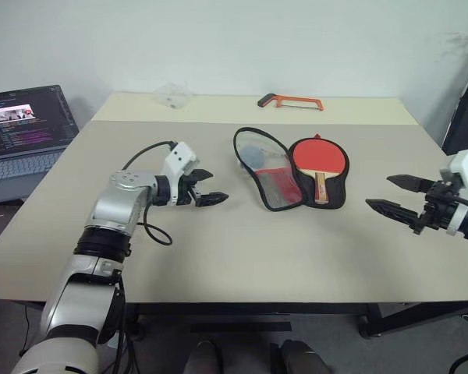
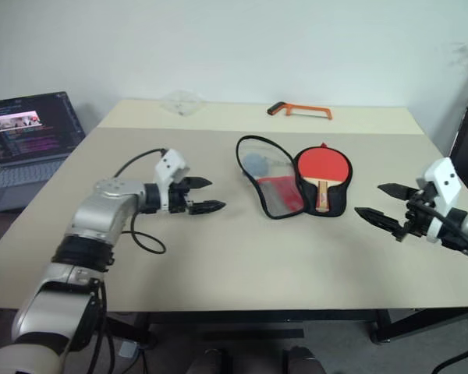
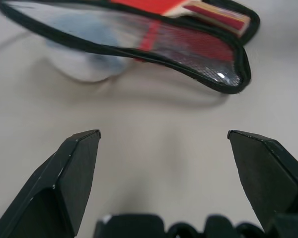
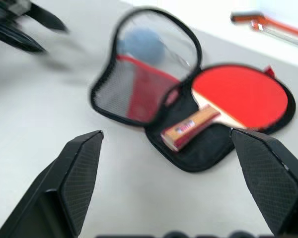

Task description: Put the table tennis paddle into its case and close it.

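- Jaws on both arms stand wide apart, nothing between them.
- Left gripper (image 1: 205, 187) hovers over the bench (image 1: 218, 257) left of centre, pointing right toward the case (image 1: 274, 187); clear gap between its tips and the case edge.
- Right gripper (image 1: 398, 195) hangs at the right side of the bench, pointing left toward the case, well apart from it.
- Case lies open near the bench centre, two halves spread like a book.
- Left half is the lid with clear window, red band and black mesh; it is tilted up off the bench, not flat.
- Right half is black fabric, lying flat.
- Table tennis paddle (image 1: 320, 160) lies on that right half, red face up, round head at the far end, handle (image 1: 320, 187) pointing toward the near edge.
- Paddle sits inside the outline of the black half; lid not folded over it, zip not closed.
- Bluish-grey round thing (image 4: 141, 43) shows through the clear window at the far end of the lid; cannot tell whether it is inside the lid or on the bench behind.
- Orange hacksaw (image 1: 290, 101) lies at the far edge of the bench, well apart from the case.
- Clear plastic item (image 1: 173, 95) sits at the far edge, left of the hacksaw.
- Laptop (image 1: 23, 132) stands open, screen lit, off the left side of the bench.
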